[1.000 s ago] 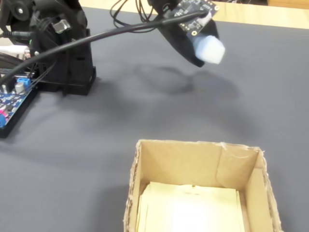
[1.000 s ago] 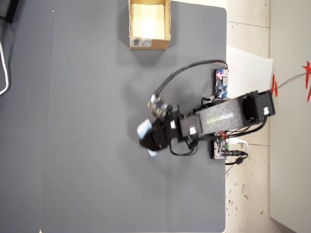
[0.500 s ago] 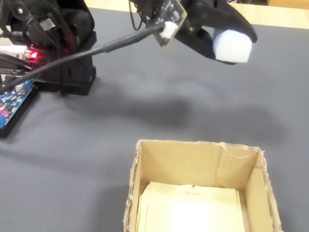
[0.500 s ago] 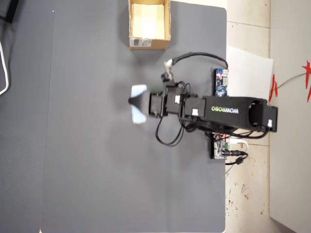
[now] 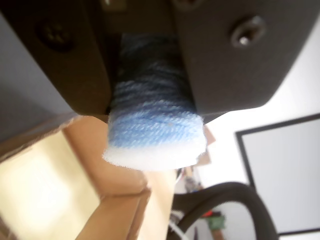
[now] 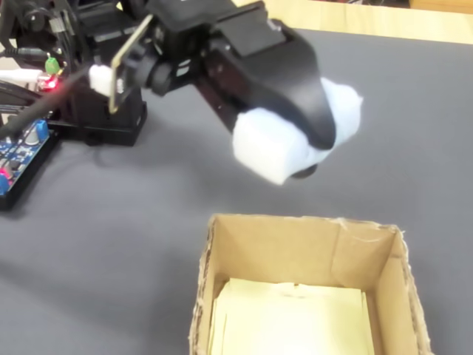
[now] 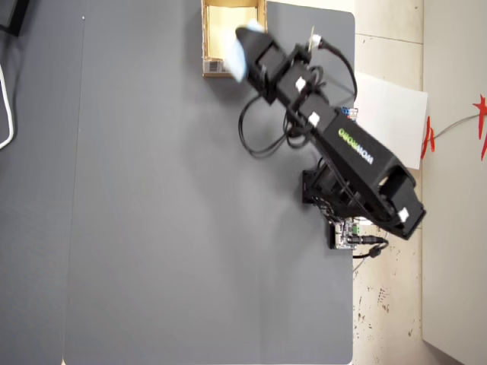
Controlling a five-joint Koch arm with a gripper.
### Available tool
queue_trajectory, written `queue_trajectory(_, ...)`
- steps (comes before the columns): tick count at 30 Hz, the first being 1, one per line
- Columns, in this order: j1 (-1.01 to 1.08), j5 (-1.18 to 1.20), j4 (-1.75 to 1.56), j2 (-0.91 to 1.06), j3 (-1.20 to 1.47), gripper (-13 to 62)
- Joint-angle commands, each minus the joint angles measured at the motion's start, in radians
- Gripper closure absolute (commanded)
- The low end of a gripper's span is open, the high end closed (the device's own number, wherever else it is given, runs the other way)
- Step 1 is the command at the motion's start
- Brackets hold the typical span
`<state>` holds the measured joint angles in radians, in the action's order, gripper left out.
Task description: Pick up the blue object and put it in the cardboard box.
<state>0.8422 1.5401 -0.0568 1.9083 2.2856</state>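
Observation:
The blue object (image 5: 152, 135), a pale blue ribbed block, is clamped between my gripper's (image 5: 155, 107) two dark jaws in the wrist view. In the fixed view my gripper (image 6: 303, 159) holds the block (image 6: 266, 151) in the air just beyond the far wall of the cardboard box (image 6: 295, 225). From overhead the block (image 7: 240, 46) and gripper (image 7: 245, 50) overlap the box (image 7: 204, 38) near its labelled side. Tan wall and pale yellow floor of the box (image 5: 115, 170) show below the block.
The arm's black base (image 6: 103, 111) and a blue circuit board (image 6: 18, 159) stand at the left of the fixed view. A cable (image 7: 262, 144) loops beside the arm. The grey mat's edge (image 7: 354, 190) runs along the right, with electronics (image 7: 350, 232) there.
The arm has swung from the mat's middle toward the box, carrying the block. In the fixed view the block has come closer and lower, to the box's far wall.

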Motion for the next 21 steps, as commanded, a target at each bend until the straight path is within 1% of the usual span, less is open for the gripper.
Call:
queue_trajectory(1,0.015,0.003,-0.006,0.008,-0.092,49.0)
queue_trajectory(6,0.061,-0.002,0.048,-0.049,-0.133,48.9)
queue_trajectory(15,0.058,-0.011,0.13,-0.183,-0.238,48.4)
queue_trajectory(16,0.058,-0.009,0.133,-0.199,-0.253,46.9)
queue_trajectory(18,0.058,-0.008,0.186,-0.235,-0.308,41.1)
queue_trajectory(20,0.061,-0.009,0.207,-0.276,-0.365,40.5)
queue_trajectory(21,0.063,-0.006,0.213,-0.284,-0.377,38.8)
